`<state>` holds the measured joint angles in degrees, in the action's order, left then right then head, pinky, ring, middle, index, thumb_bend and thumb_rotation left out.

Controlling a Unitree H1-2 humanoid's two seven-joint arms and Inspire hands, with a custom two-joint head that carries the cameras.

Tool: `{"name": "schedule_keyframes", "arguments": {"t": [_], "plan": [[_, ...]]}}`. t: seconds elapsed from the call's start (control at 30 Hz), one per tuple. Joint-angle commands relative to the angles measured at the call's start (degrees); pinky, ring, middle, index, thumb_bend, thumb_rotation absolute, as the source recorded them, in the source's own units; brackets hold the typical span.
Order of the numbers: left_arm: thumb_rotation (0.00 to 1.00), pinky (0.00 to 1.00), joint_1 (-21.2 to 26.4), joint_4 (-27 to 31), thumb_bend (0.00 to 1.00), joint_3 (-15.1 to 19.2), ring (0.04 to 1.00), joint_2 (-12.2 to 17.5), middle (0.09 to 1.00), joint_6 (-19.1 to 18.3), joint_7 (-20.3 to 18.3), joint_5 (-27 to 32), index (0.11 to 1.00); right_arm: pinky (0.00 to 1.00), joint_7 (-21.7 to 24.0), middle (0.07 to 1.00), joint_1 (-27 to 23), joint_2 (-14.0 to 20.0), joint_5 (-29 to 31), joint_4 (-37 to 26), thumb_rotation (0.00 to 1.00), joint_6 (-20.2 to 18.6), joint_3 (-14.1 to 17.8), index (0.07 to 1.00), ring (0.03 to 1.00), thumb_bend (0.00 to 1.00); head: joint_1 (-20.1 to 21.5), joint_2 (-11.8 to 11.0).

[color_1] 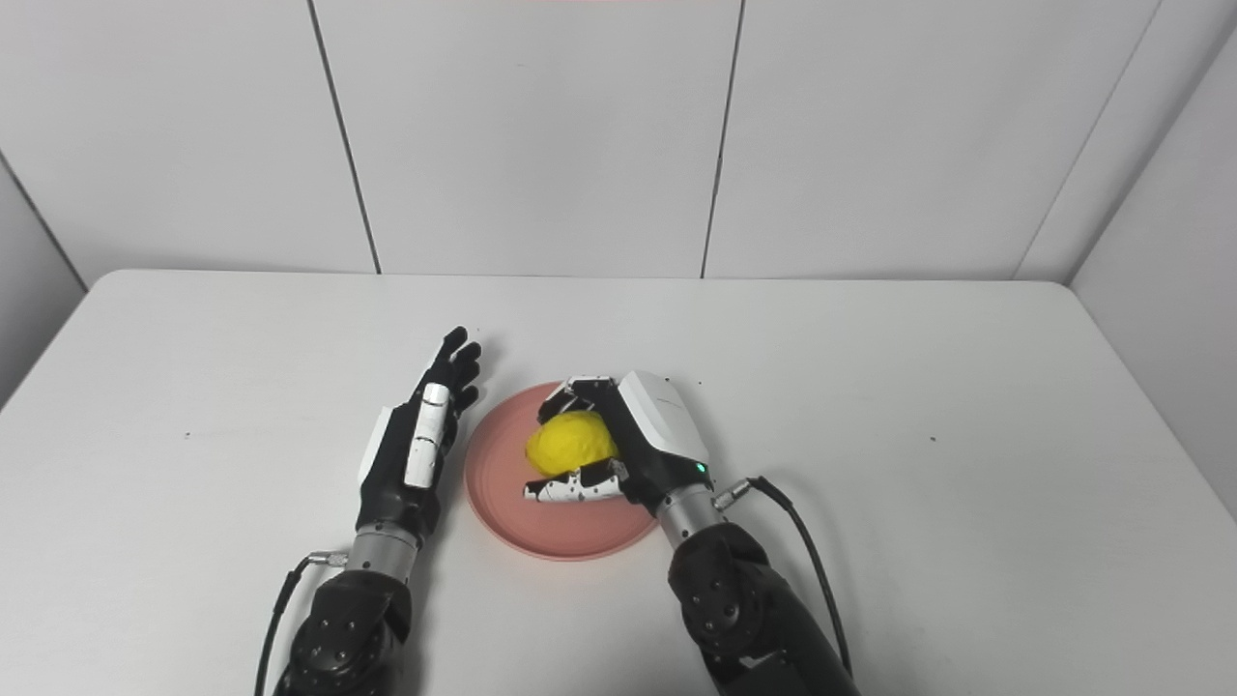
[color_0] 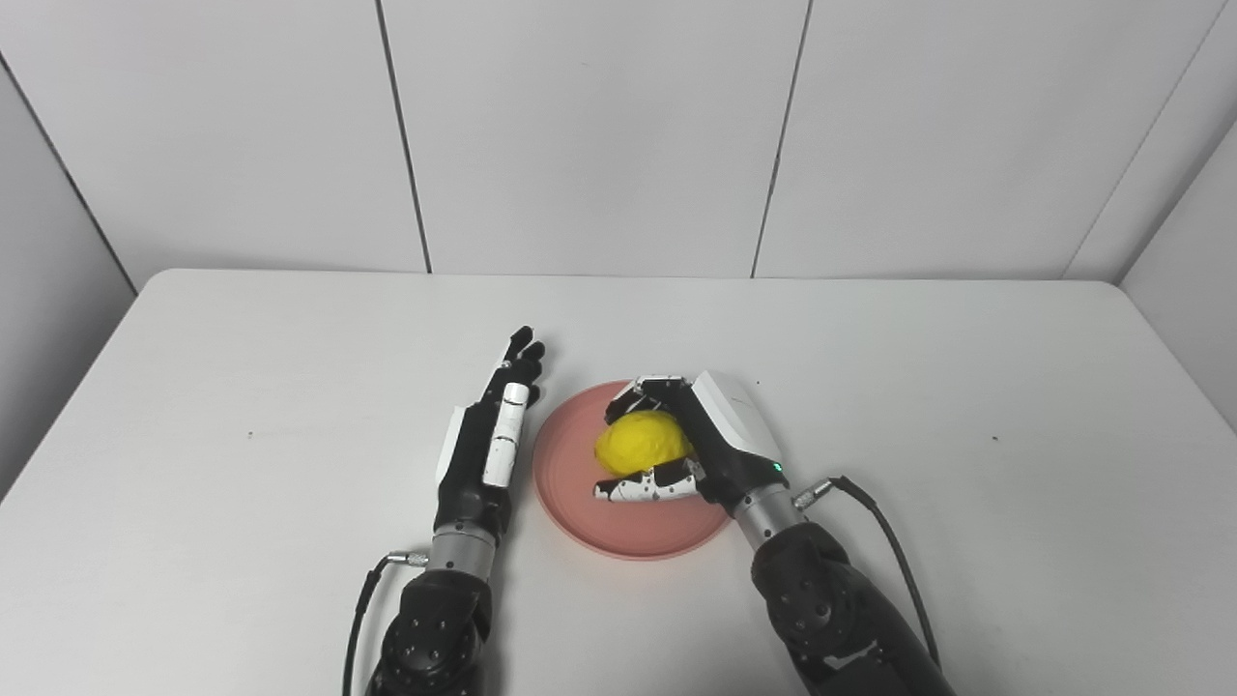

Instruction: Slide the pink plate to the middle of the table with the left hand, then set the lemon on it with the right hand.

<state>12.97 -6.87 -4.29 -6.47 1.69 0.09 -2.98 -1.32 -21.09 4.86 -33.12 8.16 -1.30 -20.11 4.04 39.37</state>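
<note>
Progress looks nearly complete from the left eye view: the pink plate (color_0: 633, 503) sits near mid-counter (color_0: 966, 406), and the right hand (color_0: 691, 440) has its fingers clamped on the lemon (color_0: 643, 443) above it; whether it touches is unclear. Release remains.

Right eye view: the left hand (color_1: 411, 449) lies just left of the plate, fingers straight and close together, holding nothing. Nothing else is on the plate.

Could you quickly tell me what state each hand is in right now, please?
Left hand: open, fingers straight, holding nothing, beside the pink plate.
Right hand: shut on the lemon, over the plate.
</note>
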Motion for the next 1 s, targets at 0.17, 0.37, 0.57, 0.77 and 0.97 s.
{"name": "schedule_keyframes", "arguments": {"t": [0.17,0.37,0.57,0.77,0.97], "plan": [[1.00,0.96,2.4,1.0,0.66,0.1,0.965,-0.1,0.950,0.7,0.1,0.6,0.934,0.48,-3.4,0.483,-1.8,0.8,-3.4,-0.2,0.00,4.8,-0.7,0.511,0.458,0.52,0.0,0.2],[1.00,0.96,2.5,1.6,0.66,0.2,0.968,0.0,0.952,-0.3,-0.1,1.0,0.935,0.55,-4.5,0.639,0.0,2.0,-5.0,-2.0,0.10,6.7,-1.0,0.500,0.647,0.52,0.3,0.5],[1.00,0.97,2.7,1.6,0.66,0.2,0.974,-0.1,0.955,-0.1,-0.2,1.1,0.937,0.85,-2.0,0.857,1.1,3.5,-5.4,-4.4,0.34,6.7,-1.2,0.834,0.876,0.69,0.2,0.9],[1.00,0.95,2.8,1.7,0.65,0.1,0.964,0.2,0.955,0.1,-0.2,0.8,0.941,1.00,-2.1,0.977,1.8,3.6,-7.1,-6.3,0.69,6.4,-1.4,0.938,0.995,0.72,0.3,1.2],[1.00,0.96,2.8,2.0,0.65,0.1,0.967,0.4,0.959,-0.6,-0.3,0.9,0.943,1.00,-3.3,1.000,2.5,3.4,-7.8,-7.3,0.86,7.4,-1.3,0.986,1.000,0.73,0.2,1.3]]}}
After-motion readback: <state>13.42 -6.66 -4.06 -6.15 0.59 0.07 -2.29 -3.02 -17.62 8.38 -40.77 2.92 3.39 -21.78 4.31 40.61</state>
